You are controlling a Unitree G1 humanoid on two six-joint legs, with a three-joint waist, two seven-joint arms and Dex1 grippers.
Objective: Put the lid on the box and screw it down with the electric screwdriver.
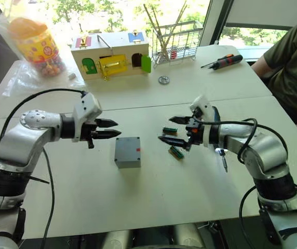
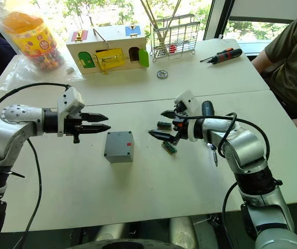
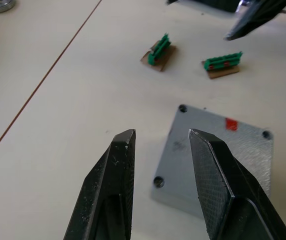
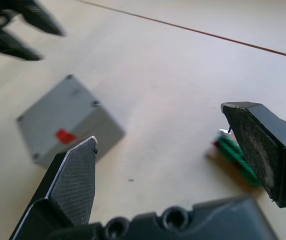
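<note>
The grey box stands on the white table between my two grippers. The lid lies flat on top of it, with screw holes at its corners and a small red mark. My left gripper hovers open just left of the box and above it, holding nothing. My right gripper is open wide to the right of the box, also holding nothing. The electric screwdriver lies on the table under my right forearm, mostly hidden, its thin metal bit pointing toward the near edge.
Two small green connector pieces lie below my right gripper. At the back are a wooden toy house, a wire rack, a sweets jar, a metal disc and a red-handled screwdriver. A person sits at the right.
</note>
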